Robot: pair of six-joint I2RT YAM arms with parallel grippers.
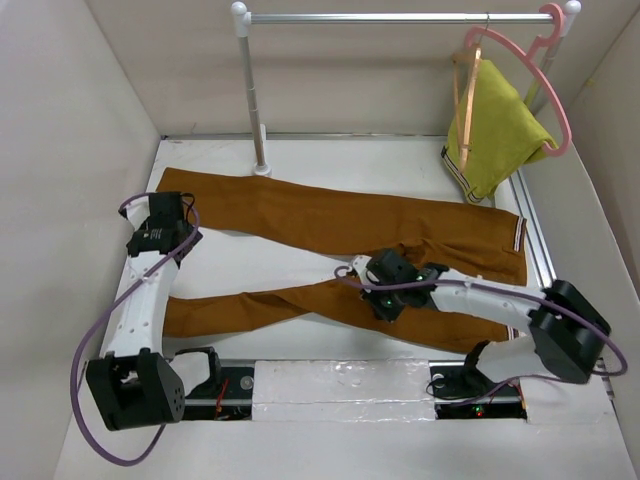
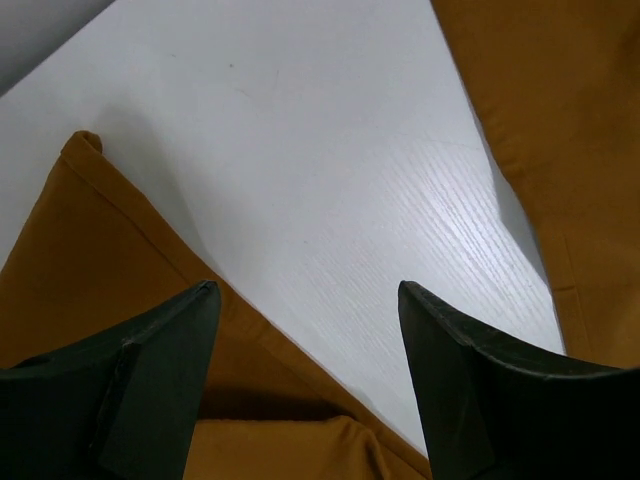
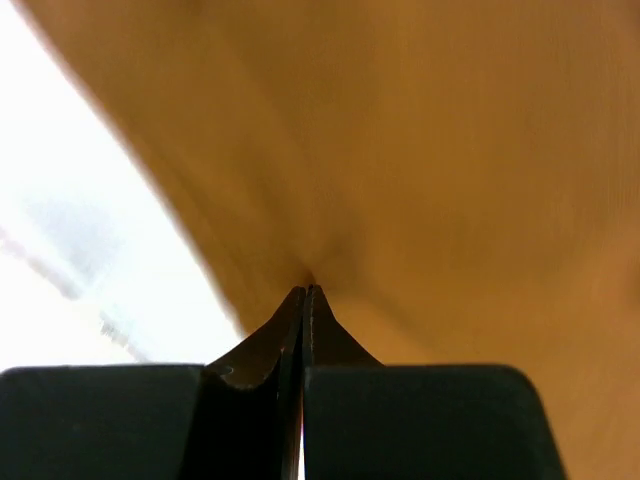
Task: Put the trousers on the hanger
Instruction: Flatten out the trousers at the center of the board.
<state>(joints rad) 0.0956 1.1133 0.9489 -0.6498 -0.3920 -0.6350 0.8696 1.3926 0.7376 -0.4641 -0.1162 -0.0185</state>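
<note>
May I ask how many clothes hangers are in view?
2. The pink hanger hangs at the right end of the rail; the wooden hanger hangs left of it, by the yellow-green garment. None looks hidden.

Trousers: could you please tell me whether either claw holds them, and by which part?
The right claw pinches the trousers near the crotch; the left claw is open, holding nothing.

The left arm [image 1: 140, 300] and the right arm [image 1: 500, 305] are made of white tubes joined by chunky black blocks. A thin purple cable [image 1: 85, 380] loops along each one. Their black bases [image 1: 465, 382] sit at the near edge of the desk [image 1: 250, 268]. The left end effector [image 2: 308, 300] and right end effector [image 3: 305, 292] each have two dark, flat, pointed fingers [image 2: 150, 380]. Tiny green lights [image 1: 385, 297] glow on the right arm's black wrist.
</note>
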